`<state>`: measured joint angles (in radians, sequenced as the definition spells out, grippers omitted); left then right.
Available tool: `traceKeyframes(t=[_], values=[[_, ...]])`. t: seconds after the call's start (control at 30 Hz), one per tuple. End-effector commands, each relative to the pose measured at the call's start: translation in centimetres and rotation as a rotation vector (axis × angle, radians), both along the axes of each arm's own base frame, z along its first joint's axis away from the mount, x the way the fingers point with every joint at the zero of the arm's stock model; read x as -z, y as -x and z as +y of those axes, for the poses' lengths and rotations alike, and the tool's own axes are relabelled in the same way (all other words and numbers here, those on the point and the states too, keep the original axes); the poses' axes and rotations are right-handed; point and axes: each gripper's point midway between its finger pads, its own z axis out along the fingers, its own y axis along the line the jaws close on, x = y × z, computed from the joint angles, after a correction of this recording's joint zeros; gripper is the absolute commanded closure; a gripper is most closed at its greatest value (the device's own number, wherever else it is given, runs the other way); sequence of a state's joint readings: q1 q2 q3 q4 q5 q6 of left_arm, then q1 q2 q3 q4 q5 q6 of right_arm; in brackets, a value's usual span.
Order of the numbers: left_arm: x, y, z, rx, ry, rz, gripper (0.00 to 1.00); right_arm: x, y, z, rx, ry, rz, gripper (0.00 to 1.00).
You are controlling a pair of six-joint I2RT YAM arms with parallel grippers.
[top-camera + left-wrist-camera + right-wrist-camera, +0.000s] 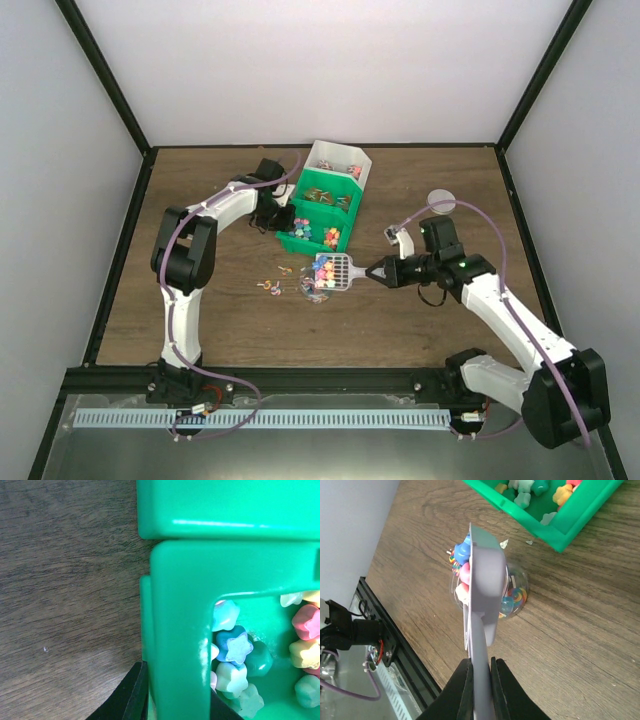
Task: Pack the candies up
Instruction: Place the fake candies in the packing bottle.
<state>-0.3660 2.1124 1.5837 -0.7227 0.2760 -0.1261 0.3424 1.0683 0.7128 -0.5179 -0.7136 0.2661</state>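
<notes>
Left gripper clamps the green bin wall. Right gripper grasps grey scoop, loaded with candies, over clear cup just beside that bin.

Tabletop: dark wood grain, black frame along the edges. Lying directly on it:
- front green bin, near centre
- second green bin, touching behind the first
- white bin, rearmost of the same slanted row
- small clear cup, just in front of the bins
- a few loose candies, just left of the cup
- clear round lid, well apart to the right
</notes>
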Motion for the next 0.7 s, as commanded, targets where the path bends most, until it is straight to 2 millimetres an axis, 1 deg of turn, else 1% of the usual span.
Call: traceKeyframes(t=[0.0,0.17,0.47,0.6,0.67], values=[[-0.8,-1.0,-1.2,0.001,0.072,-0.015,0.82,-2.1,-0.5,0.3,-0.021,0.061,-0.142,0.99],[-0.7,-0.9,-1.3,0.002,0.074,-0.010,0.82,-3.0,-0.4,0.2,-0.014,0.065,-0.189,0.99],[-0.5,-0.9,-1.4,0.004,0.080,-0.004,0.82,-4.2,-0.2,0.0,-0.012,0.063,-0.209,0.99],[-0.5,-0.9,-1.5,0.004,0.084,-0.004,0.82,-5.9,-0.6,0.1,-0.005,0.053,-0.250,0.99],[-0.4,-0.9,-1.4,0.005,0.082,0.000,0.81,-6.4,-0.8,0.2,-0.005,0.050,-0.255,0.99]])
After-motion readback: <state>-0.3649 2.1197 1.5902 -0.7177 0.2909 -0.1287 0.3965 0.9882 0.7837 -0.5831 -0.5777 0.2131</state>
